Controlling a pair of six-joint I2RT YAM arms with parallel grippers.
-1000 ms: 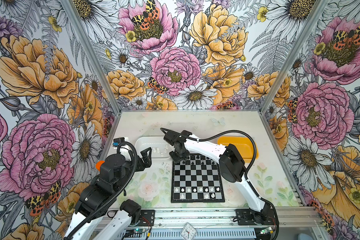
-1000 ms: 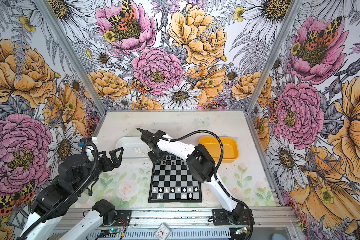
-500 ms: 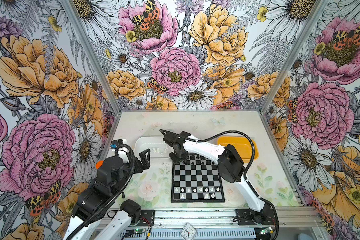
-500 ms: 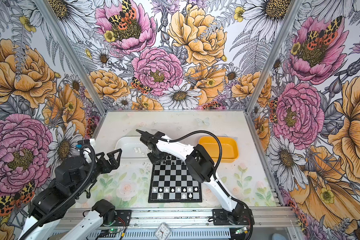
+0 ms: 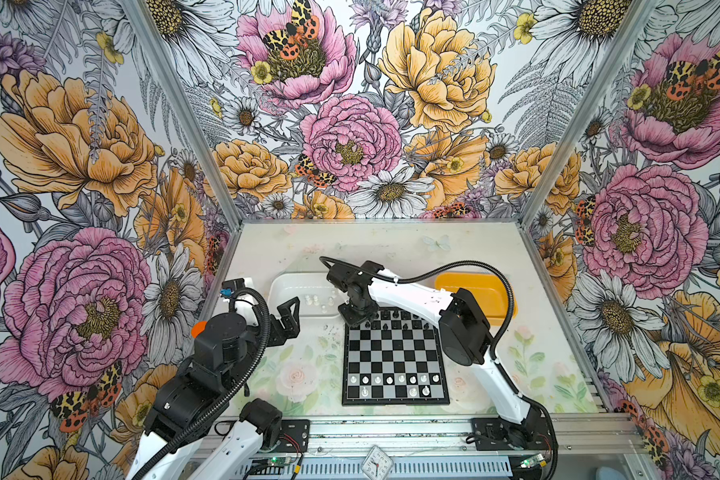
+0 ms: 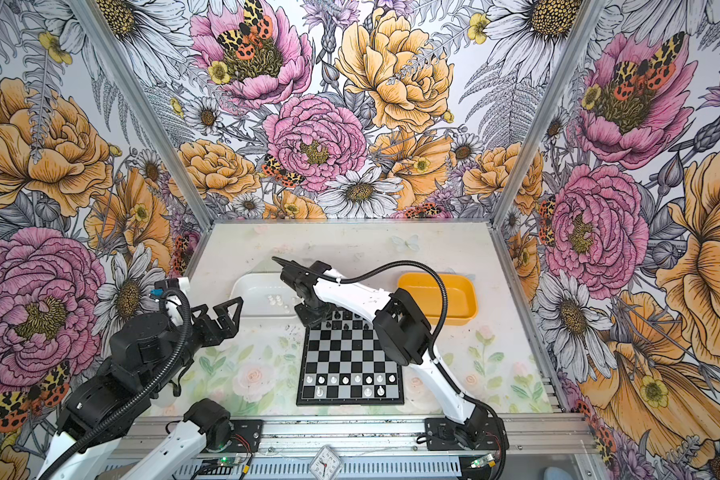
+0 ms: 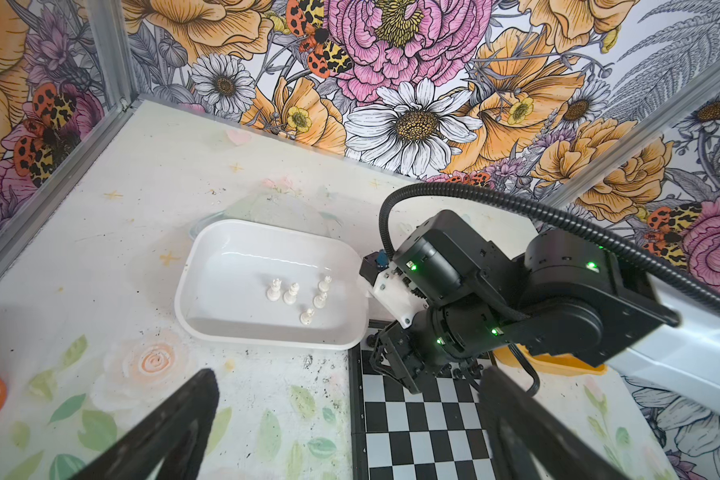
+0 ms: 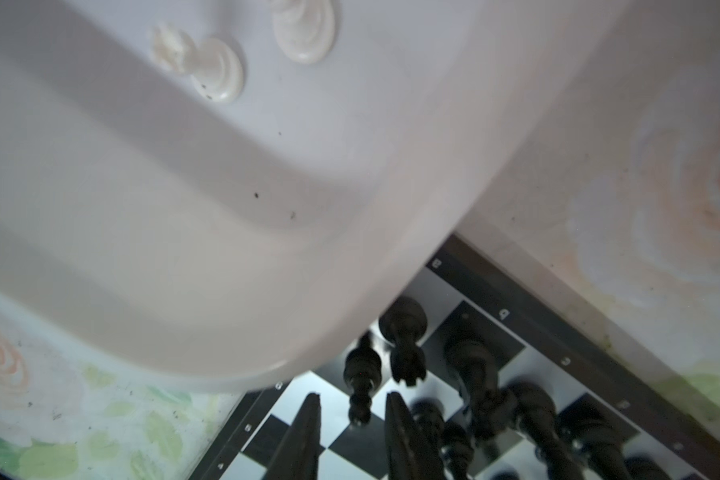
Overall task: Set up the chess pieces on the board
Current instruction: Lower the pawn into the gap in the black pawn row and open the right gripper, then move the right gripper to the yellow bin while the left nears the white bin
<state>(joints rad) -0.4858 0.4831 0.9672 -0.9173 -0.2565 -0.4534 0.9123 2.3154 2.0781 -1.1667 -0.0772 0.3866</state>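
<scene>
Black and slim, the right end effector is pointing down at the upper left corner of the board. Its jaws are standing narrowly apart around an upright black piece, with a sliver of gap showing on each side, so it is gripping nothing. Other black pieces are crowding the squares just beside it, along the board's top rows. White pieces are lining the bottom rows in both top views.

The white tray is lying just beside that corner, up and left of the board, and is holding a few loose white pieces. The yellow tray is sitting at the board's upper right.

The left end effector is hovering over the tabletop left of the board, jaws spread wide and empty.
</scene>
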